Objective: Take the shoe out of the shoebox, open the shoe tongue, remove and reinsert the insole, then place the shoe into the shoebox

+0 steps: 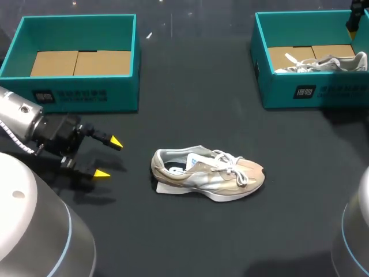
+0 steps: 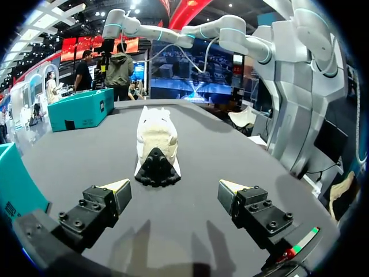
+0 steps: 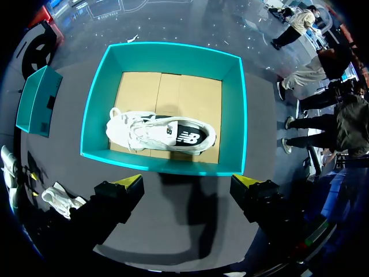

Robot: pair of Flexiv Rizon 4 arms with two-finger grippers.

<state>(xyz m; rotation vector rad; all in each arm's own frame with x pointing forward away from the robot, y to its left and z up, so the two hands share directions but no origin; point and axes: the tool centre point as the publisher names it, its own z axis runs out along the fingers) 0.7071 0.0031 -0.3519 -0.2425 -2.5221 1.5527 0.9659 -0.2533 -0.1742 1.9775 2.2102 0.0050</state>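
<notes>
In the head view, the right gripper point(image 1: 353, 22) is showing only one dark finger with a yellow tip, and the rest is running off the edge. The teal cardboard shoebox on the right point(image 1: 277, 86) is getting cut off too. Its front wall is hiding the lower part of the grey-white laced shoe point(image 1: 328, 63) inside.

Ahead of the left gripper point(image 2: 176, 193) and its spread jaws, the beige and white sneaker point(image 2: 154, 135) is turning its heel toward that gripper and its toe away. A flat white piece point(image 1: 164, 187) is sticking out under that heel, and I cannot tell what it is.
</notes>
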